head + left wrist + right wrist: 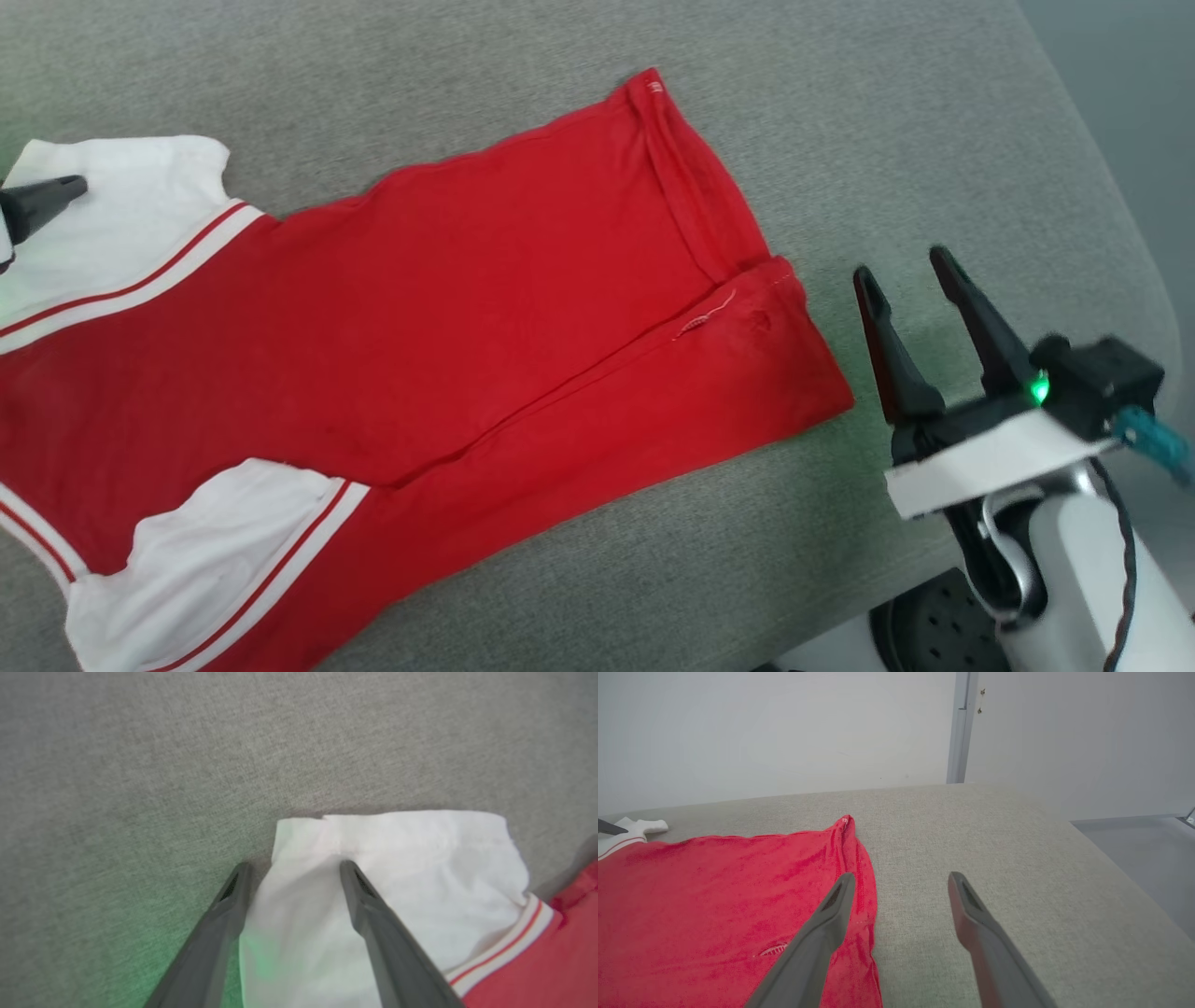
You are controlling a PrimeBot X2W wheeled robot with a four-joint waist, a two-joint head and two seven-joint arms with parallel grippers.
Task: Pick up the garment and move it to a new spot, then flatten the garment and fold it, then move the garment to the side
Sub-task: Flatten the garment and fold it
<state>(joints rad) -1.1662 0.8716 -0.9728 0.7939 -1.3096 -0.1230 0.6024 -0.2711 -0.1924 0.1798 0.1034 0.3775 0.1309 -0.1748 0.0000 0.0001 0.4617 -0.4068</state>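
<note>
On the grey desk (934, 112) one garment (448, 299) lies spread, its collar end cut off at the head view's left; two white sleeves (121, 205) show. My left tool (294, 868), mostly cut off there, stands fingers apart over one sleeve's edge in its wrist view. My right tool (901, 266) is also apart, just beside the hem.

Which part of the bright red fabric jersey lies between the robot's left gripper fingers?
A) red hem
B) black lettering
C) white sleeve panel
C: the left wrist view shows the open left gripper straddling the white sleeve panel of the red jersey.
</note>
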